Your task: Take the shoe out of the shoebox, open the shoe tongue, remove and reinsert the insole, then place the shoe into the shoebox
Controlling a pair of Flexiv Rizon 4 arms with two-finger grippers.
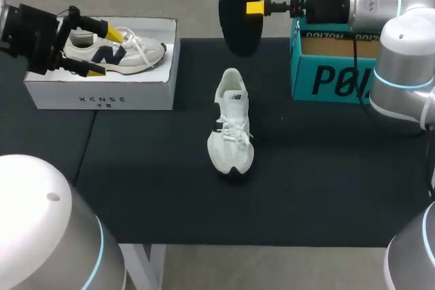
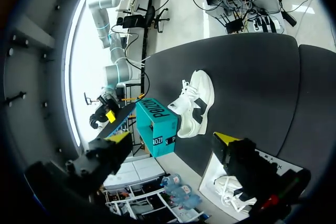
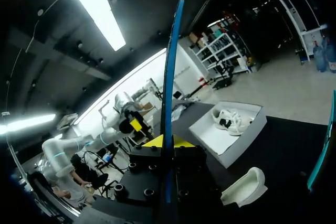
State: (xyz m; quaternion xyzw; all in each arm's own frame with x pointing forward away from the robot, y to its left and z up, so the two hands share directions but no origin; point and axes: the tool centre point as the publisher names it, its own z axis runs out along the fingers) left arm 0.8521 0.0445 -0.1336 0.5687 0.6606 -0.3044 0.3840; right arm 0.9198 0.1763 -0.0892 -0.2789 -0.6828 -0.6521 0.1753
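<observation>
A white shoe (image 1: pixel 231 123) lies on the black table mat, toe toward the front edge; it also shows in the left wrist view (image 2: pixel 194 103) and, heel only, under the right wrist (image 3: pixel 244 184). A black insole (image 1: pixel 239 8) hangs in the air above the table's far edge, with my right gripper (image 1: pixel 255 8) shut on its side. In the right wrist view the insole (image 3: pixel 170 103) stands edge-on between the yellow tips of that gripper (image 3: pixel 167 141). My left gripper (image 1: pixel 98 49) hovers open over the white shoebox (image 1: pixel 102 93), holding nothing; its fingers stand wide apart (image 2: pixel 173 138).
A second shoe (image 1: pixel 119 49) with a dark side mark lies inside the white shoebox (image 3: pixel 231 129). A teal box (image 1: pixel 333 73) stands at the far right under my right arm, also seen beside the white shoe (image 2: pixel 155 124). Bare mat surrounds the white shoe.
</observation>
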